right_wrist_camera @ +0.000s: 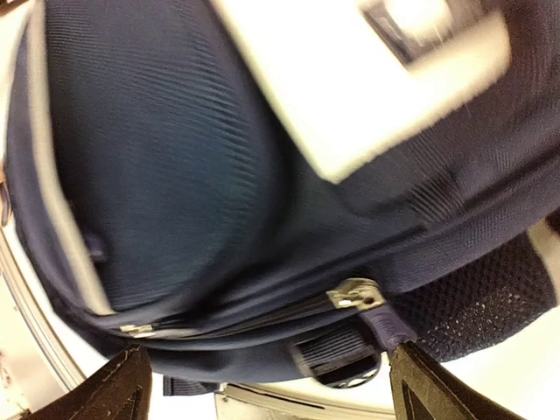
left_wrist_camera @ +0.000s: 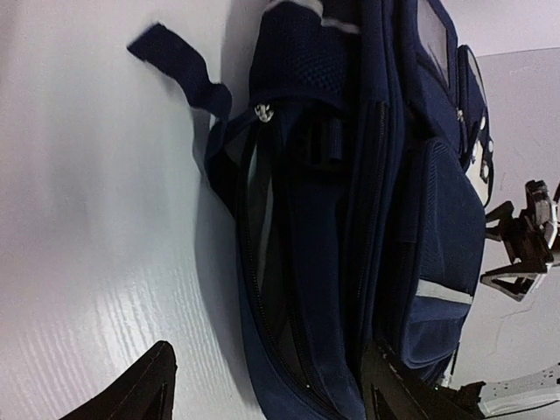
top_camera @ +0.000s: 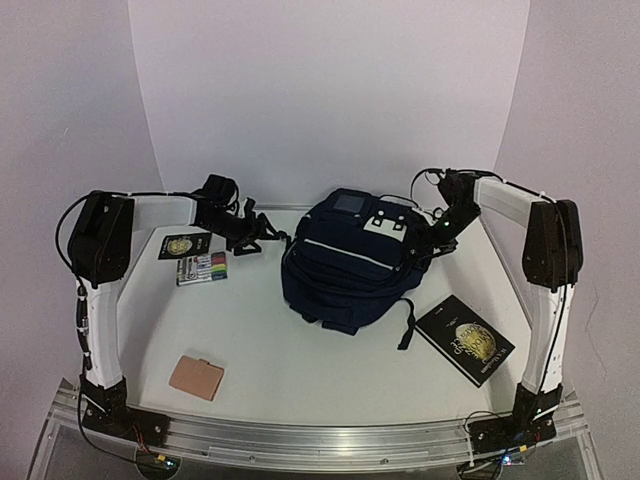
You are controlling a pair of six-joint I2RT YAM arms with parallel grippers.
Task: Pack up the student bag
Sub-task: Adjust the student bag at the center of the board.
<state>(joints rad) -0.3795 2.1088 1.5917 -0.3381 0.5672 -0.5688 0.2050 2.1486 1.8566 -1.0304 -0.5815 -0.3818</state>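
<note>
Near left of tabletop (top_camera: 300, 375): tan pad (top_camera: 196, 377). Farther back: dark card with gold emblem (top_camera: 183, 245), touching the marker pack (top_camera: 202, 268) just in front of it. Left tool (top_camera: 260, 234) at the bag's left side, jaws spread wide, gripping nothing; bag edge lies between the fingers (left_wrist_camera: 131, 394). Student bag (top_camera: 345, 265) lies centre, white patch (top_camera: 385, 225) toward the back. Right tool (top_camera: 438, 238) close against its right rear, jaws wide apart, nothing held; zipper pull (right_wrist_camera: 354, 296) just ahead. Black book (top_camera: 465, 340) near right, apart from bag.
</note>
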